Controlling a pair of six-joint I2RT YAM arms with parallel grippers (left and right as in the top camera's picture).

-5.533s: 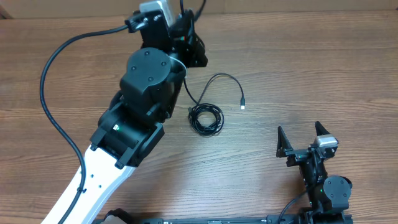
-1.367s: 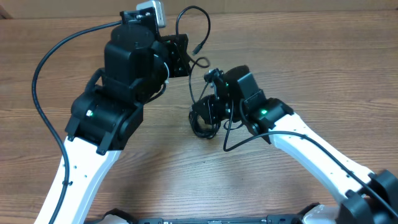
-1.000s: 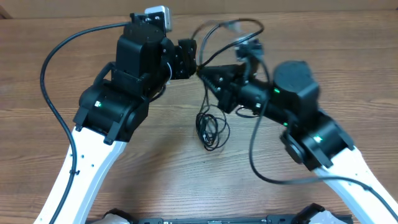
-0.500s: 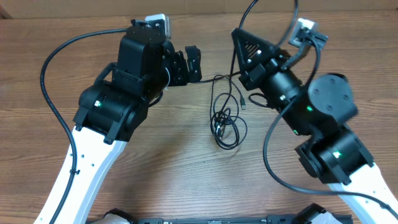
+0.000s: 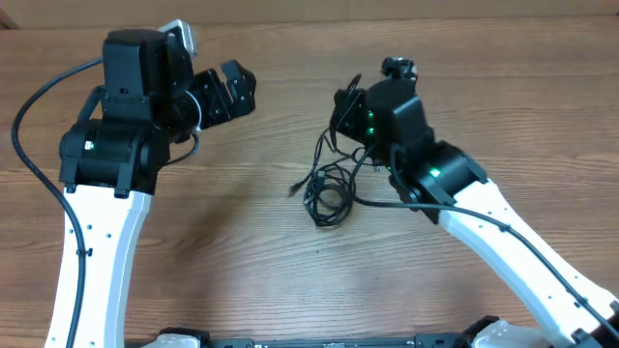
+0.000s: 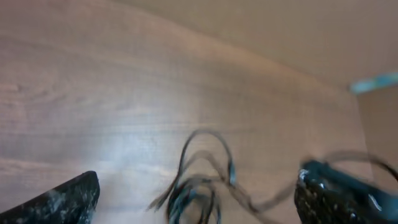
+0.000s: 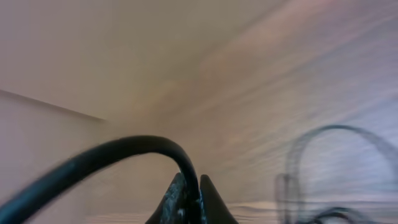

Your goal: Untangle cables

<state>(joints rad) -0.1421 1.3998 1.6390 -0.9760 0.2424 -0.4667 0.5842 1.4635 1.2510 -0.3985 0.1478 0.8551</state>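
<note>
From above, the cables (image 5: 327, 188), thin black cords, lie loosely tangled mid-tabletop (image 5: 242, 261). One strand climbs up-right to the right tool (image 5: 344, 108). The left tool (image 5: 235, 85) gapes empty, well apart.

Left wrist: blurred loops lie ahead between wide-spread fingers (image 6: 56, 199).

Right wrist: closed fingertips (image 7: 180, 196) pinch a cord arcing leftward.

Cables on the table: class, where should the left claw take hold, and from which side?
Grip the loose end poking out on the left of the cables, coming in from the left. It lies free, clear of the loops, and the right claw seems to pinch a strand on the opposite side, so the pull would open them.
</note>
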